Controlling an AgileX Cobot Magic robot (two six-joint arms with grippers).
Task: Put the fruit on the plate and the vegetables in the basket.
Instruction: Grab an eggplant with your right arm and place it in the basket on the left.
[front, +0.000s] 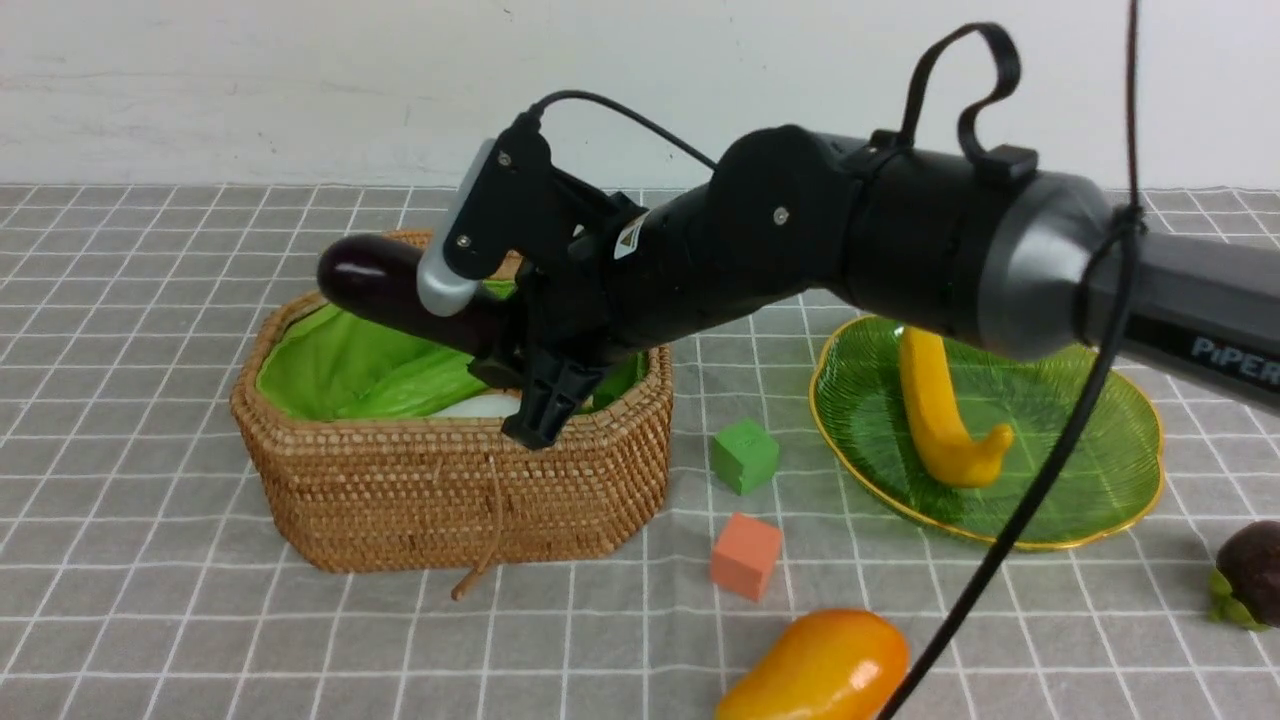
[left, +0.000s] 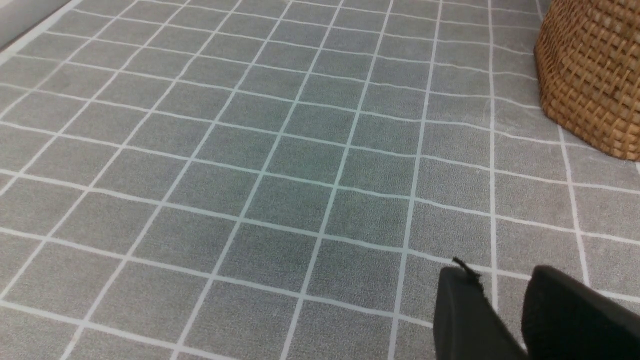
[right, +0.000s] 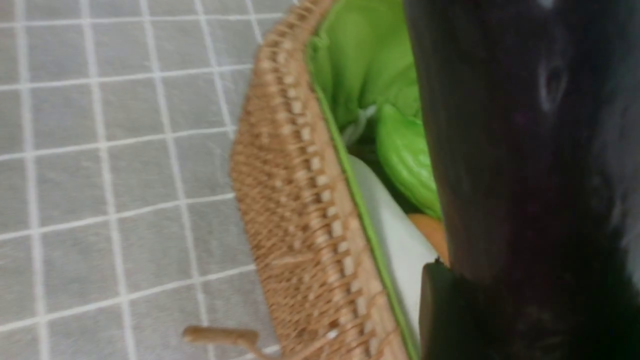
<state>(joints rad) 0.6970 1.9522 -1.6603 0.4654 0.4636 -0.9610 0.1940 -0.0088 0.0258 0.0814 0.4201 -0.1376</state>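
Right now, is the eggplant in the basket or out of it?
Out. The right gripper holds the eggplant aloft over the open basket, above its rim, not lowered inside.

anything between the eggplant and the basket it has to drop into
Nothing visible does. The right gripper holds the eggplant over the open basket. Below it lie only the green gourd, the white vegetable and something orange, already inside.

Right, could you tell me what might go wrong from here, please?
1. The long eggplant in the right claw has its free end over the basket rim; released so, it may catch there and tip out.
2. The gourd and white vegetable already lie inside, so it might rest high and roll off.
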